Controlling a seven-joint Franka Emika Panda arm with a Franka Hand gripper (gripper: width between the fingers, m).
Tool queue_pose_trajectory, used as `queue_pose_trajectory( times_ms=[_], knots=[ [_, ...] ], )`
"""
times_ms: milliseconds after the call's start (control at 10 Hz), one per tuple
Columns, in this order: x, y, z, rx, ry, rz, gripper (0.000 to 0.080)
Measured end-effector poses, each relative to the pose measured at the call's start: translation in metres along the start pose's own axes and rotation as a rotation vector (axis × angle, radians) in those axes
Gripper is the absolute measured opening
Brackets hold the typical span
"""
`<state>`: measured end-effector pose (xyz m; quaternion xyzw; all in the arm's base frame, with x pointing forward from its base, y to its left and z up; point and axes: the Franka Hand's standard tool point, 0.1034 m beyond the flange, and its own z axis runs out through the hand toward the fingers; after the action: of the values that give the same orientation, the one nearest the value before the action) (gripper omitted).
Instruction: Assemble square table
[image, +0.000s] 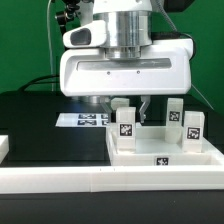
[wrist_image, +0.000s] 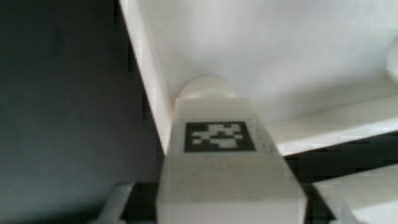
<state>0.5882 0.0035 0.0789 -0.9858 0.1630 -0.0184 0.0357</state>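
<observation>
The white square table top (image: 150, 152) lies on the black table at the exterior view's right, with a tag on its front wall. Three white leg blocks stand upright on it: one (image: 125, 121) at its left corner and two (image: 175, 113) (image: 192, 126) at the right. My gripper (image: 123, 105) hangs straight over the left leg, one finger on each side. In the wrist view that leg (wrist_image: 217, 140) fills the space between my fingers (wrist_image: 121, 203). The jaws are closed on the leg. The top (wrist_image: 267, 40) lies beneath.
The marker board (image: 84, 119) lies flat behind and to the left of the table top. A long white rail (image: 100, 180) runs along the front edge. A white piece (image: 3, 147) shows at the far left edge.
</observation>
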Motion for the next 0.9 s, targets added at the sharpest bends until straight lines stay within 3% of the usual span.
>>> queue_pose_trajectory(
  times_ms=[400,900],
  knots=[
    [0.0002,0.0018,0.0001,0.008,-0.001,0.347,0.029],
    [0.0,0.0027,0.0007,0.055,-0.031,0.782,0.029]
  ],
)
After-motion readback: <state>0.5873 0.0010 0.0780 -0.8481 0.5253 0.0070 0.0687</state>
